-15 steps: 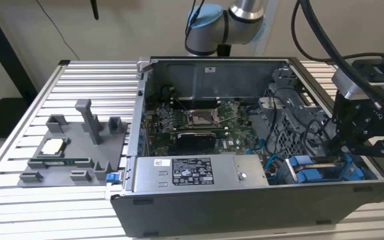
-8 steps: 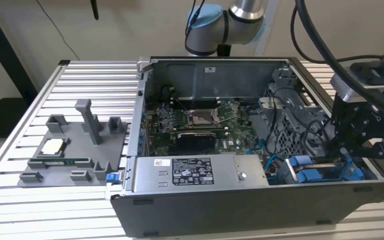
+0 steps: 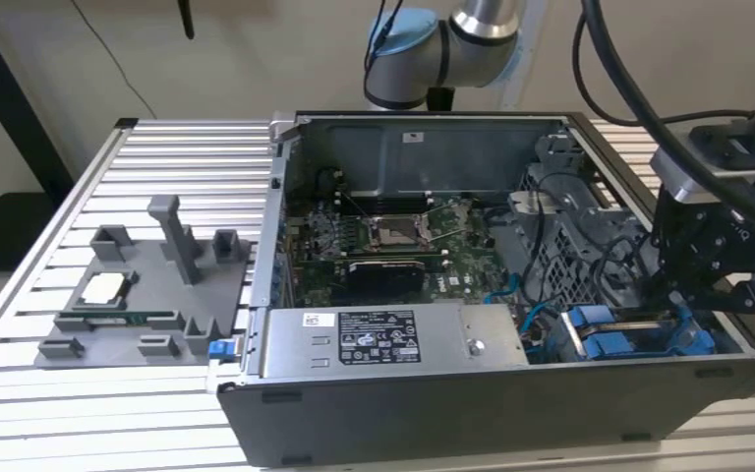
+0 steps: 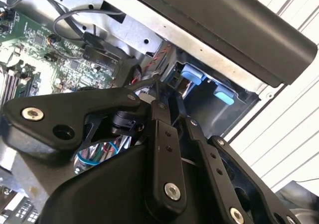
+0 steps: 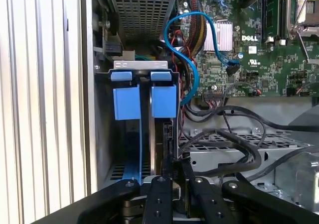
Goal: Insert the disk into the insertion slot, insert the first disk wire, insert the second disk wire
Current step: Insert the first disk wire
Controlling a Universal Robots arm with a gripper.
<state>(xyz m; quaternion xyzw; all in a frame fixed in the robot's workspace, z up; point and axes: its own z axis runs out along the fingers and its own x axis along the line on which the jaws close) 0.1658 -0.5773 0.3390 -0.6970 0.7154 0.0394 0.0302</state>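
The disk (image 5: 163, 101) stands on edge in its blue carrier in the drive bay at the case's front corner, on the exterior view's right (image 3: 613, 344). A second blue carrier (image 5: 125, 102) sits beside it. My gripper (image 3: 699, 295) hangs over the bay's far end. In both wrist views its fingertips (image 5: 174, 163) (image 4: 157, 84) are drawn together, right at a dark connector part on the disk's end. Whether they pinch anything is hidden. A blue cable (image 5: 192, 69) and black cables (image 5: 234, 134) run beside the bay; I cannot tell which are the disk wires.
The open computer case (image 3: 483, 423) lies on a slatted metal table (image 3: 36, 393). Inside are the motherboard (image 3: 391, 236) and a labelled power supply (image 3: 391, 339). A grey fixture tray (image 3: 142, 295) with small parts sits at the exterior view's left. The case wall (image 4: 224, 15) stands close to the fingers.
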